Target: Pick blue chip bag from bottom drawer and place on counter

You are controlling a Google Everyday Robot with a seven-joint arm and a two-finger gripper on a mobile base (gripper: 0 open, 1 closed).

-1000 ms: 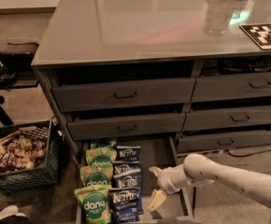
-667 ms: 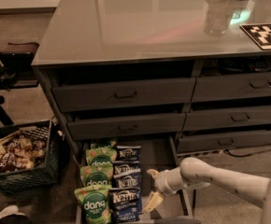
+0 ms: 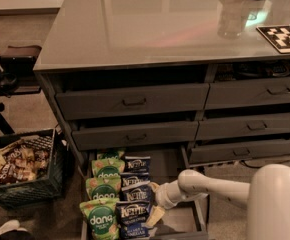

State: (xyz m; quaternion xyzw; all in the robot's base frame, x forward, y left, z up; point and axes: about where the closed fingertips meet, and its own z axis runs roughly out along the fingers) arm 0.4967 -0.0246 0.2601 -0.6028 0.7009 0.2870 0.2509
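Note:
The bottom drawer is pulled open at the foot of the cabinet. In it lie a column of blue chip bags and, to their left, a column of green bags. My gripper reaches in from the right on a white arm. It is open, with its pale fingers spread at the right edge of the blue bags, level with the middle and front ones. I cannot tell whether it touches them. The glossy grey counter tops the cabinet above.
A black crate of snacks stands on the floor to the left of the drawer. A black stand is farther left. A clear cup and a checkered tag sit on the counter's right. The upper drawers are shut or slightly ajar.
My gripper has moved a little left and down, from the empty right part of the drawer to the edge of the blue bags. The bags have not moved.

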